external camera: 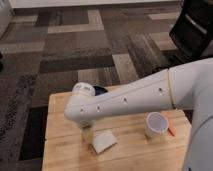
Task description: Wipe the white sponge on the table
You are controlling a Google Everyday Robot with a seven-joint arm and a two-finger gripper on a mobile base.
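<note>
Position: tool (88,134) below wrist, well above surface (60,150), fingers apart, nothing held; white sponge (104,141) flat just beside it, cup side, skewed. Advice: shift over sponge, match skew, grip edges, press lightly, stroke clear of white cup (156,125).

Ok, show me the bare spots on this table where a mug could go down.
Free: the left strip of the table, edge to gripper; the front stretch between white sponge and white cup. Crowded: gripper right beside the sponge, arm overhanging the back near the blue bowl, orange item against the cup.
</note>
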